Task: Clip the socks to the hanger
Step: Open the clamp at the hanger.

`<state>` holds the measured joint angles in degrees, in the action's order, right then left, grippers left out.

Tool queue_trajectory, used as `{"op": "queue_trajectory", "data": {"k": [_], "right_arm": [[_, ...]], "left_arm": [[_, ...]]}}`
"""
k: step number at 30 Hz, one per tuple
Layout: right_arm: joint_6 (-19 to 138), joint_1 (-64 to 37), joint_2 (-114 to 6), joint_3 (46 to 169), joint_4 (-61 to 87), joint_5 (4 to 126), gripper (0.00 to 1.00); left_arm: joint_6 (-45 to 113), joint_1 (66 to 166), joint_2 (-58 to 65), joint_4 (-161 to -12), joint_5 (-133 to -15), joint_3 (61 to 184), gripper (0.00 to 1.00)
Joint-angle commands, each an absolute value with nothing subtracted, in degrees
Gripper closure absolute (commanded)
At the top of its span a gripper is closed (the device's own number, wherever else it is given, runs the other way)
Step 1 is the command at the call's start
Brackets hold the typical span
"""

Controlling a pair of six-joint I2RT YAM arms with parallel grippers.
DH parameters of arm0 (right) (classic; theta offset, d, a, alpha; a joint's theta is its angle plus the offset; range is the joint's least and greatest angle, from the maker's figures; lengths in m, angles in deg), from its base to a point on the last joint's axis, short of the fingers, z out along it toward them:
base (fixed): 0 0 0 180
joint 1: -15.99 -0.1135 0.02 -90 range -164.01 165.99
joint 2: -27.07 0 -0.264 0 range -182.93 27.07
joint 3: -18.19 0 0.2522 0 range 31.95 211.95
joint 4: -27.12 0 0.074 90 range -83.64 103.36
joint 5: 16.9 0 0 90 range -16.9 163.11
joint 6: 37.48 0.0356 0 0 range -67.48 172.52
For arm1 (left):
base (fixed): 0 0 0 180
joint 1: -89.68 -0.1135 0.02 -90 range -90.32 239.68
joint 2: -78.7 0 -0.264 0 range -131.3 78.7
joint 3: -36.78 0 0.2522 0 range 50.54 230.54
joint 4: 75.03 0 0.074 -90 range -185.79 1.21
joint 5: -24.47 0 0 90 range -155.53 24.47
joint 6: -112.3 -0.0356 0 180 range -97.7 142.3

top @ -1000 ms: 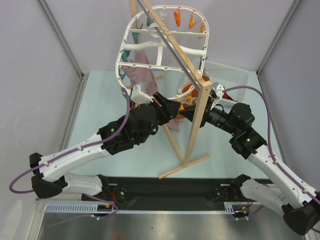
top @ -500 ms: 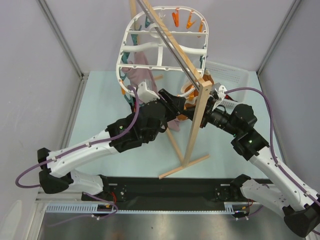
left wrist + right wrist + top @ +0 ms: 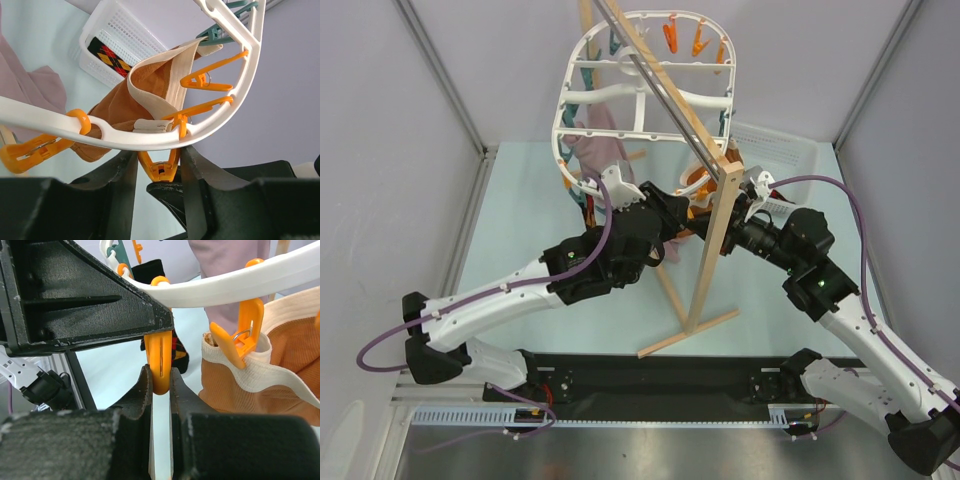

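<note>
Orange clip is pinched between the right gripper's narrow fingers. The left gripper straddles what looks like the same clip, but I cannot tell if it presses. Above runs the white hanger. 1 sock lies in the basket, and a second sock shows just behind the clip. Both look limp and light, so the cuff seems the place to hold.

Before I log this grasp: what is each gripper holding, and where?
Right gripper pinches an orange clip by its lower end. Left gripper flanks that clip; contact unclear.
</note>
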<state>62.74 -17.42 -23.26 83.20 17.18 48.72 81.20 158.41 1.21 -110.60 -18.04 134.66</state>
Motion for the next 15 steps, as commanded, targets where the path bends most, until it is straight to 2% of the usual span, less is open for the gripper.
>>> {"op": "queue_trajectory", "data": {"k": [1,3,4,5,6,7,8,9,10,15], "right_arm": [[61.4,-17.9,-22.9,84.9,15.2,47.8,1.00],[61.4,-17.9,-23.3,85.0,14.9,47.7,0.96],[61.3,-17.9,-23.4,85.0,14.7,47.7,0.89],[61.2,-17.9,-23.4,85.3,14.0,48.6,0.71],[61.3,-17.9,-23.6,85.6,13.6,49.0,0.61],[61.2,-17.9,-23.6,85.8,13.6,49.3,0.55],[61.3,-17.9,-23.6,86.2,11.0,49.8,0.44],[61.2,-17.9,-23.2,86.4,10.4,50.5,0.42],[61.4,-17.7,-23.0,86.7,8.5,52.7,0.33],[62.8,-14.3,-19.6,89.4,2.1,56.0,0.25]], "left_arm": [[79.4,159.0,0.6,-108.0,-18.0,137.6,0.60],[79.0,159.0,0.4,-107.3,-18.3,137.6,0.68],[78.6,159.0,0.5,-107.2,-18.5,137.6,0.72],[78.2,159.0,0.6,-106.8,-18.5,137.5,0.77],[78.1,159.0,0.9,-106.7,-18.6,137.2,0.84],[77.9,159.0,1.1,-106.5,-18.3,136.9,0.87],[77.8,159.0,1.8,-105.5,-18.2,136.4,0.90],[76.9,159.0,2.1,-104.9,-18.2,135.3,0.97],[76.6,159.0,2.2,-104.5,-18.3,135.0,1.00],[75.0,159.0,2.3,-104.6,-18.6,134.9,1.00]]}}
